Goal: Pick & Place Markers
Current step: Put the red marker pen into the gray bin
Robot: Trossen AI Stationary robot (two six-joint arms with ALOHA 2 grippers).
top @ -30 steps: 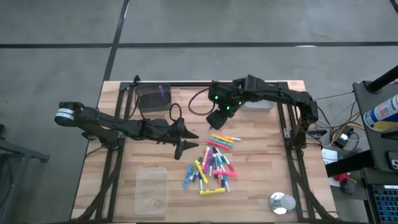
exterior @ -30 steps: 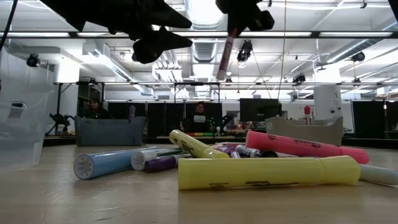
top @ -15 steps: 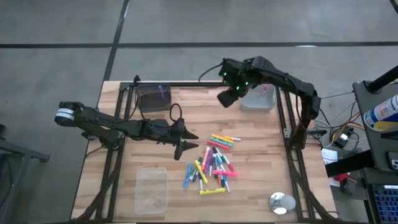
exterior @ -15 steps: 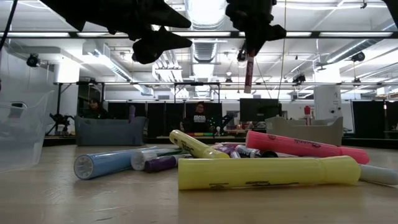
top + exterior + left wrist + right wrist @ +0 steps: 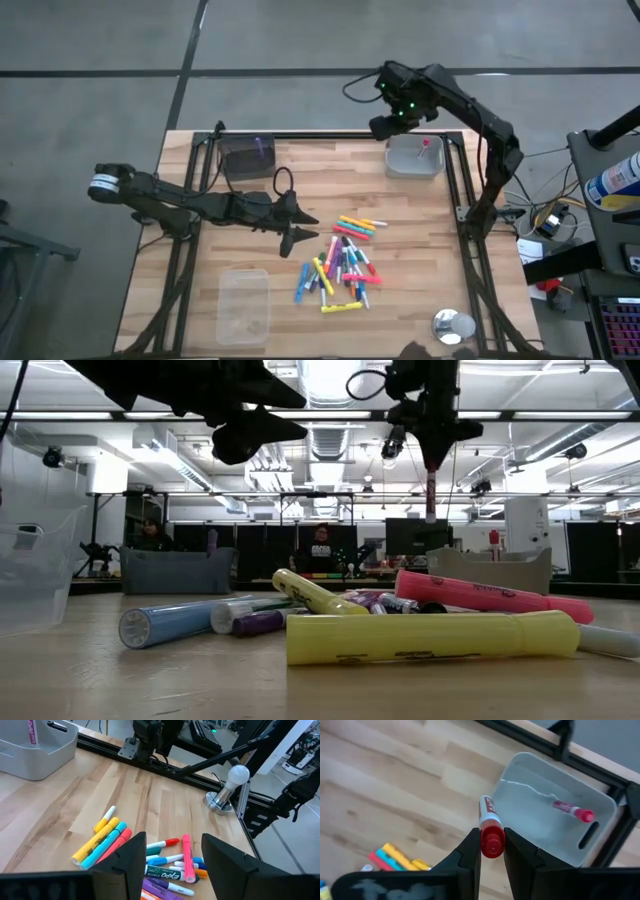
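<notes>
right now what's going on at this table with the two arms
The right claw is shut on a red marker, holding it in the air beside the grey bin at the table's far edge, where one red marker already lies. The left claw hangs open beside the pile of markers on the wood, holding nothing. A clear tub sits near the front.

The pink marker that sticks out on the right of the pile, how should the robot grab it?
Grab the pink marker around the middle of its barrel, coming straight down from above. It lies flat on the table with nearly its whole length showing. Turn the fingers across it, and watch the markers crowding its inner end.
</notes>
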